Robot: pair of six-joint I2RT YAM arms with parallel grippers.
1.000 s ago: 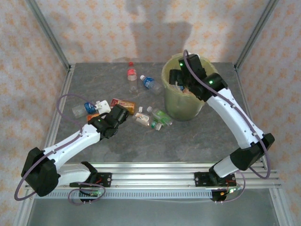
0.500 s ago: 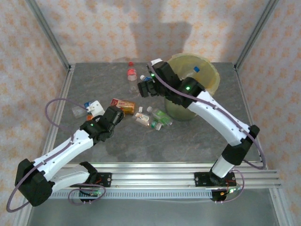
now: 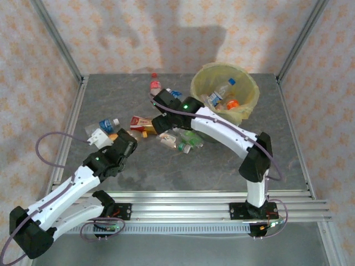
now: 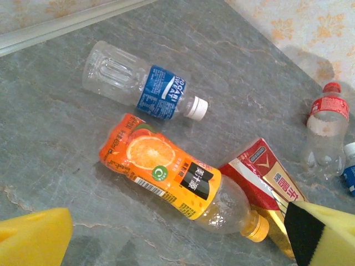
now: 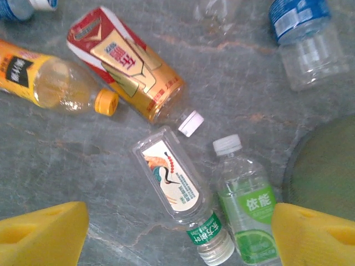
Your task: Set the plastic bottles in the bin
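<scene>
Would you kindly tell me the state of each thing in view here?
bin: upright, open-topped, bottles inside.
orange juice bottle: lying, capped.
Pocari Sweat bottle: lying, capped.
red-and-gold bottle: lying, capped.
green-label bottle: lying, capped.
left gripper: open.
right gripper: open.

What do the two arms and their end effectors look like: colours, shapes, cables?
The left arm and right arm have white links, black joints, a looping purple cable and a green light near the wrist. Their end effector fingers are blocky and yellow, one with a black face.
</scene>
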